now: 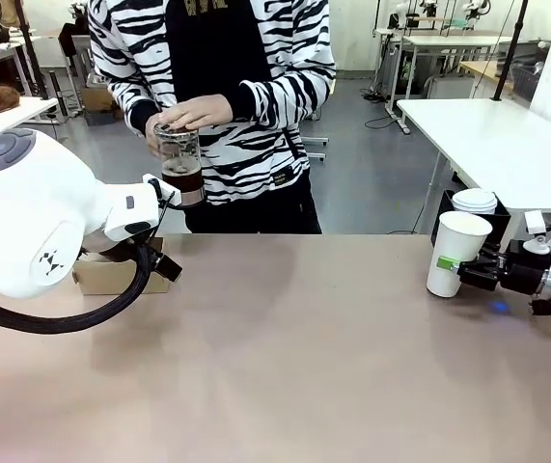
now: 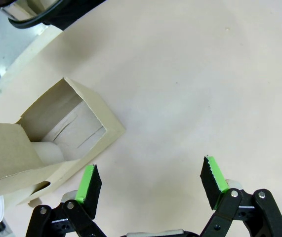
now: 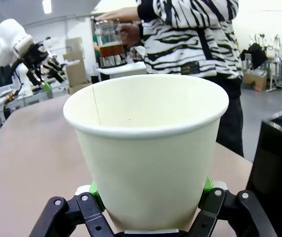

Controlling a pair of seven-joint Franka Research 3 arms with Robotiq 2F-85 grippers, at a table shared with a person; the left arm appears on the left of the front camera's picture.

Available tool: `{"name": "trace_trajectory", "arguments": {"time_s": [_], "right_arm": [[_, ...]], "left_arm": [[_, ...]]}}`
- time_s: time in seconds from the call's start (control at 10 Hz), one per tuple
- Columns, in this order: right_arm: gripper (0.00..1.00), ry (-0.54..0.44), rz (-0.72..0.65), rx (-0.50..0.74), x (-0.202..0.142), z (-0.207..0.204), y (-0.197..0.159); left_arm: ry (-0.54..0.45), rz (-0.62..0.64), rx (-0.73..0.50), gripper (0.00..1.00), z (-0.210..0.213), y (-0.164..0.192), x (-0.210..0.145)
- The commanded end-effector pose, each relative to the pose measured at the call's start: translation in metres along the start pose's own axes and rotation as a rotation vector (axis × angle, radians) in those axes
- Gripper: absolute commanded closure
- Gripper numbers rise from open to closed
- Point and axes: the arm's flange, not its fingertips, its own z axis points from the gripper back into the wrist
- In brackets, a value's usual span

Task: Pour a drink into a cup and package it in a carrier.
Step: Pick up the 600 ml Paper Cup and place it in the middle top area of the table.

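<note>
A person across the table holds the clear glass pot [image 1: 180, 162] in both hands above the far edge, with the dark brown drink [image 3: 112, 49] in its lower part. The white paper cup [image 1: 456, 253] stands lidless and empty at the table's right, and my right gripper [image 3: 149, 197] is shut on its lower wall. The brown cardboard carrier [image 1: 119, 277] sits at the table's far left, partly behind my left arm. My left gripper [image 2: 150, 181] hangs open just beside the carrier [image 2: 61, 138], with bare table between its green pads [image 2: 89, 183].
A black square box [image 1: 468, 214] holding a stack of white lids [image 1: 475, 201] stands just behind the cup. A white table [image 1: 507, 145] lies beyond the far right. The tabletop [image 1: 294, 347] between the arms is bare.
</note>
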Motion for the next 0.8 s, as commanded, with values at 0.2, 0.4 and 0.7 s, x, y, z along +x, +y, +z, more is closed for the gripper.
{"name": "trace_trajectory", "arguments": {"time_s": [0.2,0.4,0.7], "right_arm": [[0.20,0.004,-0.057,0.043,0.067,-0.050,0.030],[0.20,0.049,-0.093,0.043,0.081,-0.115,0.025],[0.20,0.065,-0.104,0.040,0.069,-0.206,0.007]], "left_arm": [[-0.005,-0.001,0.000,0.00,0.002,0.000,0.001],[-0.005,-0.001,0.000,0.00,0.002,0.000,0.001],[-0.005,-0.001,0.000,0.00,0.002,0.000,0.001]]}}
